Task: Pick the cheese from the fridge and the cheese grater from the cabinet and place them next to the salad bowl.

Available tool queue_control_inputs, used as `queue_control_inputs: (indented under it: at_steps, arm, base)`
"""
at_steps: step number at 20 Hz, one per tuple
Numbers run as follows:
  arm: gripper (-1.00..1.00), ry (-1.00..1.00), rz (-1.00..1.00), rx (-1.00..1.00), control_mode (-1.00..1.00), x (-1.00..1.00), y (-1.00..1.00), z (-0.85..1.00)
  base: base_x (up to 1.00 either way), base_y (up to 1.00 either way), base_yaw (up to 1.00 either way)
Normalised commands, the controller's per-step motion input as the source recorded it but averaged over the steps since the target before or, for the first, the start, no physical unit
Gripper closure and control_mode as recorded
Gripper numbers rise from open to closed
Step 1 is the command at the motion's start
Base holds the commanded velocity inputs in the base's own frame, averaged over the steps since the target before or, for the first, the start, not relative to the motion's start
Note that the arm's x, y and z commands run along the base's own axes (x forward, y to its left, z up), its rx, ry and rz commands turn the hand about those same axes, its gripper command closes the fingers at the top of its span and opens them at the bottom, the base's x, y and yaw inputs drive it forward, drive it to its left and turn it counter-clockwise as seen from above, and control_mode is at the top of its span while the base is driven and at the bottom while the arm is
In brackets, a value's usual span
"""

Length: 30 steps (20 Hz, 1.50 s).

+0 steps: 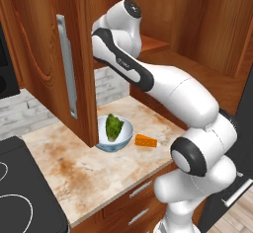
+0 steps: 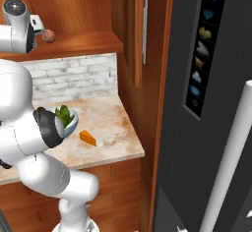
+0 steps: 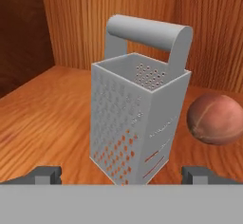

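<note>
Hand [image 3: 121, 175] wide open, tips either side of upright grey metal box grater [image 3: 137, 118] on reddish wood cabinet shelf [image 3: 42, 118]; brown round lump [image 3: 214, 118] just beside. Beige marbled worktop [image 1: 84, 170]: white bowl w/ lettuce [image 1: 114, 133], orange cheese wedge [image 1: 146, 141] near it. Grey brick backsplash [image 2: 74, 76].
</note>
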Motion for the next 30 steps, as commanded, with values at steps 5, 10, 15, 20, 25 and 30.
queue_control_inputs:
  at_steps: [5,10,15,20,25,30]
  arm:
    - [-1.00,0.00,0.00,0.00,-1.00,0.07,0.00,0.00]
    - [-1.00,0.01,0.00,0.00,-1.00,0.05,0.00,-0.05]
    - [-1.00,0.07,0.00,0.00,-1.00,0.15,0.00,-0.04]
    - [-1.00,0.05,0.00,0.00,-1.00,0.08,0.04,-0.02]
    - [-1.00,0.02,0.00,0.00,-1.00,0.07,0.18,-0.16]
    - [-1.00,0.00,0.00,0.00,-1.00,0.20,0.12,-0.11]
  base:
    - [0.00,0.00,0.00]
    - [0.00,0.00,0.00]
    - [0.00,0.00,0.00]
    - [0.00,0.00,0.00]
    - [0.00,0.00,0.00]
    - [0.00,0.00,0.00]
